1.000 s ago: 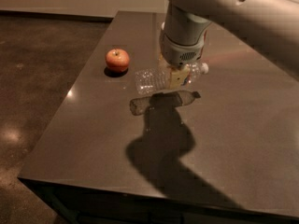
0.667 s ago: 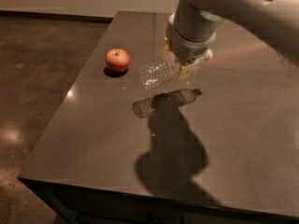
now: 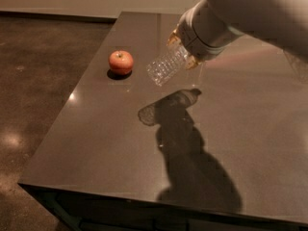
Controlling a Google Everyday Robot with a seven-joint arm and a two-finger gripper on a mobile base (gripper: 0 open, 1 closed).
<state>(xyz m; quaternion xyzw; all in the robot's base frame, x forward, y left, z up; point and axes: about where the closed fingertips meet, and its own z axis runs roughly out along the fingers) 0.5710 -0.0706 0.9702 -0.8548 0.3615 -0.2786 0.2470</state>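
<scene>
The gripper (image 3: 183, 51) is in the upper middle of the frame, a bit to the right. It is closed around the middle of a clear bottle (image 3: 165, 67) and holds it. One yellowish finger (image 3: 174, 36) shows above the bottle and one below it. The bottle is up in the air, above the table (image 3: 91, 143). It does not touch the table. It is tilted, and its lower end points down and to the left.

The big white arm (image 3: 250, 8) comes in from the upper right corner of the frame.

A red apple (image 3: 121, 61) sits on the table, left of the bottle. The apple and the bottle are near each other but do not touch.

A dark shadow (image 3: 192, 148) of the arm and the bottle lies on the table, below the bottle, in the middle and lower part of the frame.

The brown floor (image 3: 38, 81) fills the left side of the frame.
</scene>
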